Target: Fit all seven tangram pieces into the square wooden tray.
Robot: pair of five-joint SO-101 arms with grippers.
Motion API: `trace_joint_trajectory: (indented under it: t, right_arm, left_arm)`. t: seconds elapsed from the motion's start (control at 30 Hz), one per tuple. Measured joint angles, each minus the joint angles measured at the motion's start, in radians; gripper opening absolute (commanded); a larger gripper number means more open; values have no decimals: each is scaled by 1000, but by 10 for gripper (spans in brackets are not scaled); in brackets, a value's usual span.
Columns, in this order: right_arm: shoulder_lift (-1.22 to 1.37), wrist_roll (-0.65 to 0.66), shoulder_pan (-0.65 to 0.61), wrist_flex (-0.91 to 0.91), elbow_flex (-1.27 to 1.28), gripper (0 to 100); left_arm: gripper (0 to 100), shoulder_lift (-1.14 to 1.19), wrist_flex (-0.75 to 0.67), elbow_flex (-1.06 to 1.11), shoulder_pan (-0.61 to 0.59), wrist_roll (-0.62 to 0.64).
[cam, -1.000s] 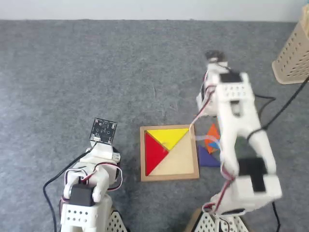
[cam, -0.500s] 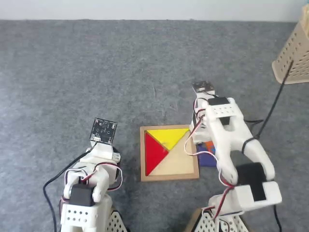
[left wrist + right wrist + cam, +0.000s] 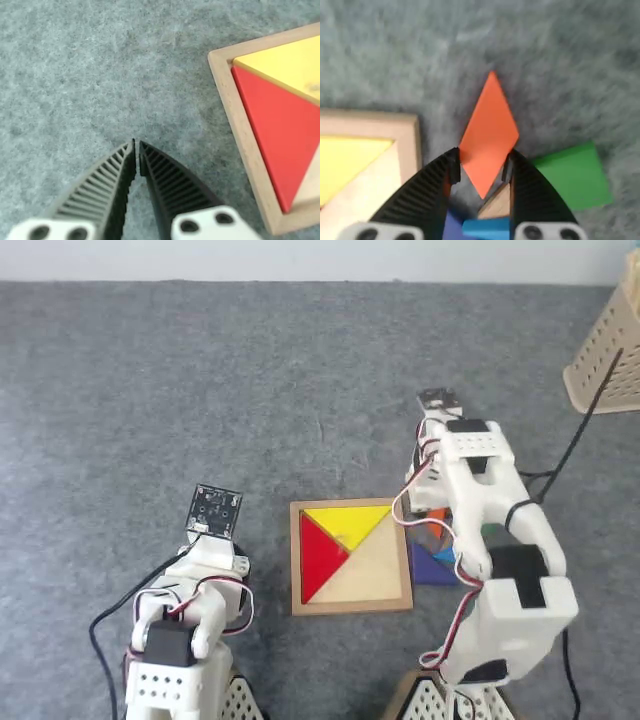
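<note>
The square wooden tray [image 3: 350, 603] lies mid-table with a yellow triangle [image 3: 347, 522] and a red triangle [image 3: 318, 552] in it; its other half is bare wood. The left wrist view shows the tray's corner [image 3: 220, 57], the red triangle [image 3: 280, 127] and the yellow one [image 3: 285, 62]. My left gripper [image 3: 136, 146] is shut and empty over the carpet beside the tray. My right gripper [image 3: 480, 162] is shut on an orange diamond-shaped piece [image 3: 489, 131]. Green [image 3: 570, 175], blue [image 3: 485, 226] and purple [image 3: 432, 568] pieces lie beside it, right of the tray.
Grey carpet covers the table. A beige perforated basket [image 3: 610, 340] stands at the far right edge. The right arm [image 3: 480, 500] hangs over the loose pieces and hides part of them. The left arm [image 3: 200, 580] sits at the front left.
The right arm swung in toward the tray over the loose pieces, then pulled back a little. The left arm has kept still.
</note>
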Motion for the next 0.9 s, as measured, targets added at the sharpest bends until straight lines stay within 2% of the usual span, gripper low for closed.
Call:
trace_joint_trajectory:
  t: [0.13, 0.3, 0.53, 0.67, 0.9]
  right_arm:
    - [18, 37, 8, 31, -110, 102]
    - [18, 107, 6, 132, -192, 240]
    - [-31, 143, -35, 170, -186, 241]
    - [-89, 144, -104, 80, -80, 241]
    - [-38, 144, -107, -29, -9, 241]
  left_arm:
    - [12, 0, 0, 0, 0, 0]
    - [12, 0, 0, 0, 0, 0]
    - [12, 0, 0, 0, 0, 0]
    - [12, 0, 0, 0, 0, 0]
    - [12, 0, 0, 0, 0, 0]
